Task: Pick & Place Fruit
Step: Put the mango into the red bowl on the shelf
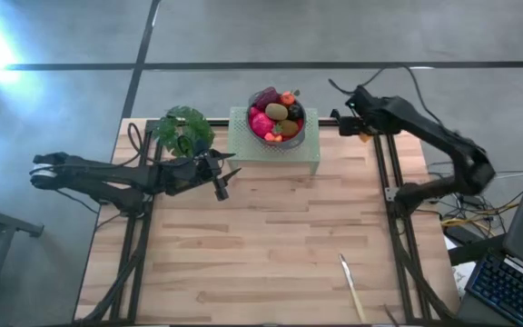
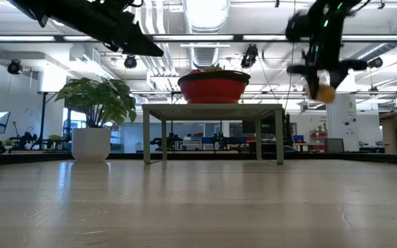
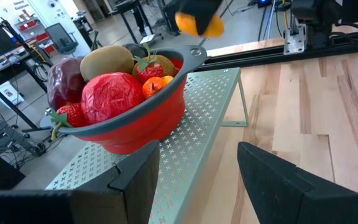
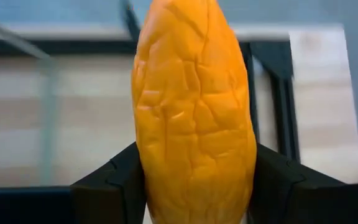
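Observation:
A red bowl (image 1: 300,116) heaped with fruit (image 3: 110,93) (red, maroon, brown and small orange pieces) stands on a pale green perforated stand (image 1: 307,154) at the table's far edge. My right gripper (image 1: 359,123) is to the right of the bowl, high above the table, and is shut on an orange oval fruit (image 4: 194,106), which also shows in the low view (image 2: 324,93). My left gripper (image 3: 197,180) hovers open near the stand's left front corner, pointing at the bowl, with nothing between its fingers. My right gripper pinches the orange oval fruit between its two fingers (image 4: 114,180), which are on its two long sides near one end (image 4: 151,168). The fruit's length runs along the fingers and sticks out well past them. It hangs below the downward-slanting gripper, lifted clear of table and bowl.
A leafy potted plant (image 1: 184,130) stands left of the stand, close behind my left arm. A slim pale utensil (image 1: 352,287) lies near the table's front right. Black frame rails (image 1: 389,173) run along both sides. The middle of the wooden table (image 1: 280,236) is bare.

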Robot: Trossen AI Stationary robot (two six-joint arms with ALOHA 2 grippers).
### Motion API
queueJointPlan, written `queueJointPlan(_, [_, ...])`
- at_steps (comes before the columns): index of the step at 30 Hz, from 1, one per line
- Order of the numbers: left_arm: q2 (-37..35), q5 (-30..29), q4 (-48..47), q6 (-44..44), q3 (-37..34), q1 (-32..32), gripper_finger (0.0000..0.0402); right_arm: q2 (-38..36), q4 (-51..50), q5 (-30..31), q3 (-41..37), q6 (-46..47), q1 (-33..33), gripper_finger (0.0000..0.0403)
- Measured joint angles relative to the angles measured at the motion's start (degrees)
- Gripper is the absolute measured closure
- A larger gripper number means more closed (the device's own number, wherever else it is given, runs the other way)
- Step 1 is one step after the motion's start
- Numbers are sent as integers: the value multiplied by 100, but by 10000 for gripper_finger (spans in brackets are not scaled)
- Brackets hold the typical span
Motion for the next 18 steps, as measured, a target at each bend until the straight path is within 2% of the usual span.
queueJointPlan(4, [0,0,-2,0,0,0,179,-947,692,266,-110,-208,766,206])
queueJointPlan(9, [0,0,-2,0,0,0,179,-1801,2663,481,-703,-843,1892,209])
queueJointPlan(14, [0,0,-2,0,0,-1,179,-2078,4766,505,-1365,-1908,2570,203])
queueJointPlan(18, [0,0,-2,0,0,-2,179,-1948,5687,441,-1630,-2542,2730,201])
